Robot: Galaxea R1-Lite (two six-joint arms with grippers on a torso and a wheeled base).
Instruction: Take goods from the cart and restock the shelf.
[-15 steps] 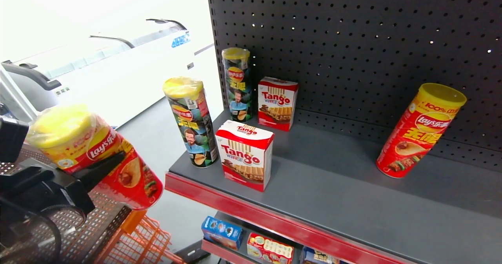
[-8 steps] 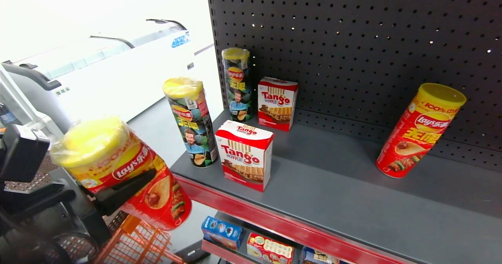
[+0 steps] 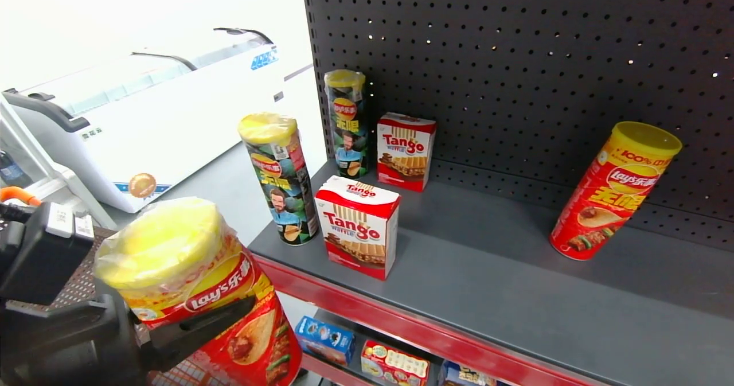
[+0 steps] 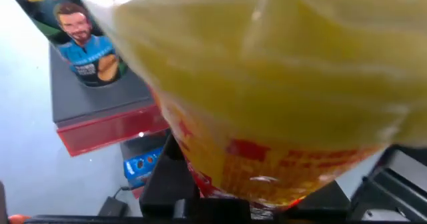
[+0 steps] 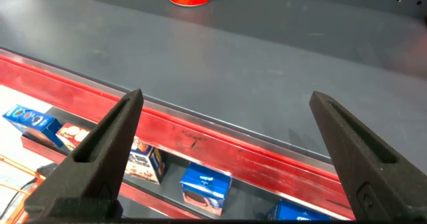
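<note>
Head view, grip: my left gripper (image 3: 192, 326) is clamped on a red chip canister (image 3: 200, 283), which is low and just off the left front corner of the shelf (image 3: 487, 294).
Head view, stock: a matching red canister (image 3: 616, 191), wafer boxes (image 3: 358, 228) and dark chip canisters (image 3: 279, 179) already stand shelved.
Left wrist view: the held canister (image 4: 280, 97) is not yet over the shelf lip (image 4: 110, 121).
Right wrist view: my right gripper (image 5: 227, 151) is spread wide and empty above the shelf's front edge (image 5: 267, 71).
Remaining: I judge that carrying over and setting down are left.

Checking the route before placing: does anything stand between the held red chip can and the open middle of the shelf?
Partly. The front wafer box and the green chip can stand at the shelf's left front, nearest the held red chip can. Right of the box, nothing visible blocks the bare shelf.
</note>
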